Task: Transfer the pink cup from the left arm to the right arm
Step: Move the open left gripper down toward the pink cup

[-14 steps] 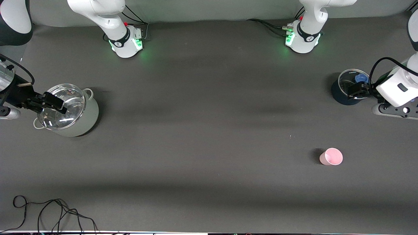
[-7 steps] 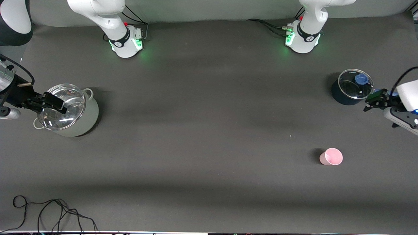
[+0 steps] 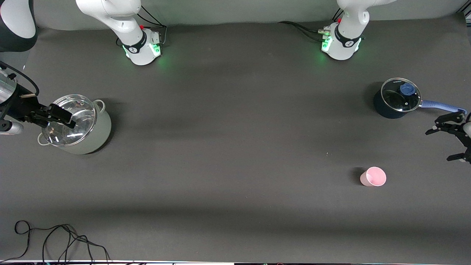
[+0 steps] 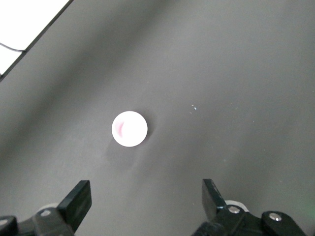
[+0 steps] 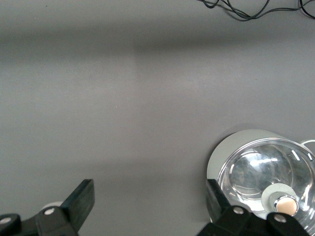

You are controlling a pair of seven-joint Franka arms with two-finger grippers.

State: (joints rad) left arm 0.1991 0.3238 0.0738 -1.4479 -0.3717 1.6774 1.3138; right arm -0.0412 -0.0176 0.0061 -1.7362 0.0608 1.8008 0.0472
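The pink cup (image 3: 373,176) stands upright on the dark table, nearer to the front camera than the blue saucepan. It also shows in the left wrist view (image 4: 129,129), mouth up, with nothing touching it. My left gripper (image 3: 447,141) is open and empty over the table's edge at the left arm's end, apart from the cup; its fingers spread wide in its own view (image 4: 146,196). My right gripper (image 3: 59,115) is open and empty over the rim of the pale pot's glass lid, and it waits there (image 5: 147,196).
A pale pot (image 3: 99,132) with a glass lid stands at the right arm's end (image 5: 221,157). A dark blue saucepan (image 3: 381,106) with a glass lid and a blue handle (image 3: 439,106) stands at the left arm's end. Loose cables (image 3: 55,239) lie near the front edge.
My left gripper has moved off the blue saucepan's lid toward the table's edge at the left arm's end, and its fingers now stand wide apart. The right arm and the cup have not moved.
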